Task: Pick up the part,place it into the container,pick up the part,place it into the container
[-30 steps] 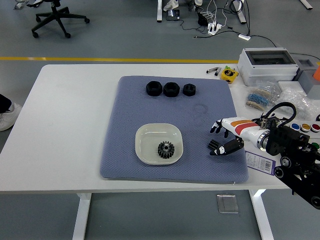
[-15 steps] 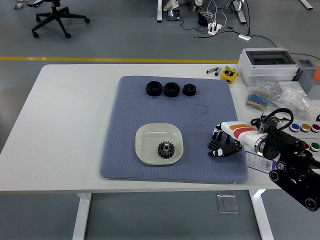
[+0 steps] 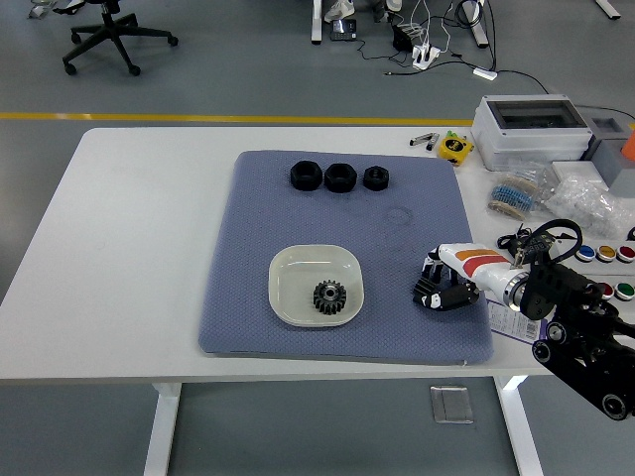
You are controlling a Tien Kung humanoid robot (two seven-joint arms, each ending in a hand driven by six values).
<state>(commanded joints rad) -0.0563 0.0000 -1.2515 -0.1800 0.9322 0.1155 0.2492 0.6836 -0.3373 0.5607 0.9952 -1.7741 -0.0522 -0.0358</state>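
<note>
From the head view, one gear [image 3: 328, 296] already lies in the white dish [image 3: 288, 273] on the blue mat [image 3: 248, 248], and three black parts [image 3: 338, 178] sit in a row at the far side of the mat, well apart from the dish. The right hand [image 3: 444, 284] rests low on the mat just to the right of the dish with its fingers [image 3: 433, 291] curled in and a black gear between them and the thumb; the left arm is not in view. I think one part is done and the second pick is under way, so the next move calls for the hand to finish closing on the gear, lift it, and carry it to the dish.
</note>
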